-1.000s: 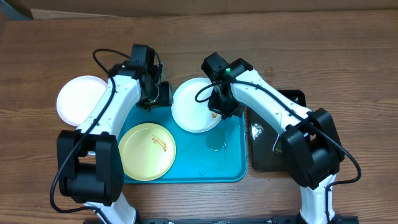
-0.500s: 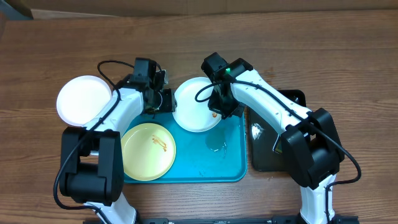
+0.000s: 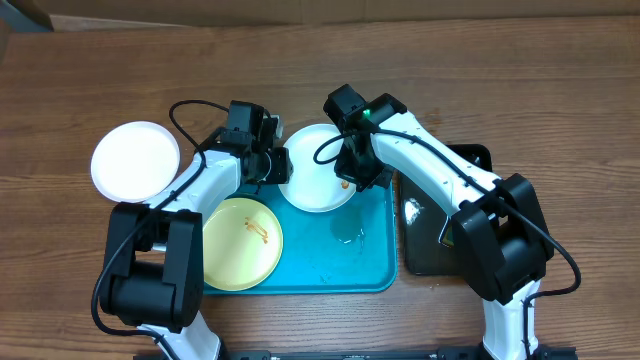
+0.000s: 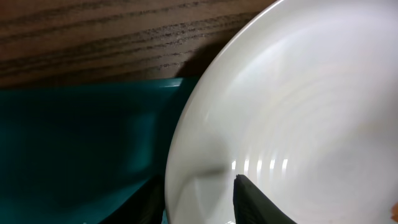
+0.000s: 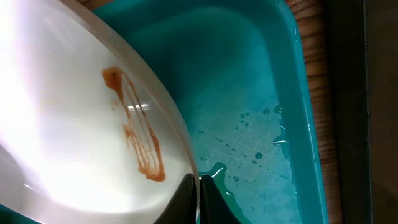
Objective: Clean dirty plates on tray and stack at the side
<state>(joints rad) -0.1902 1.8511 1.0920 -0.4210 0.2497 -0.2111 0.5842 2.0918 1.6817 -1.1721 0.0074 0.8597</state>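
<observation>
A white plate with an orange-brown sauce smear is tilted over the back of the turquoise tray. My right gripper is shut on its right rim, fingers pinched at the edge. My left gripper is at the plate's left rim. Its jaws stand apart with the rim between them, one finger over the plate face and the other below. A pale yellow plate with a smear lies on the tray's left. Another white plate sits on the table to the left.
A black tray lies right of the turquoise tray under the right arm. Water drops and a small puddle wet the tray floor near the right gripper. Bare wooden table lies behind the tray.
My left gripper has moved right from the tray's back-left corner to the white plate's left rim, and its jaws have narrowed. The right gripper and the plate have stayed put.
</observation>
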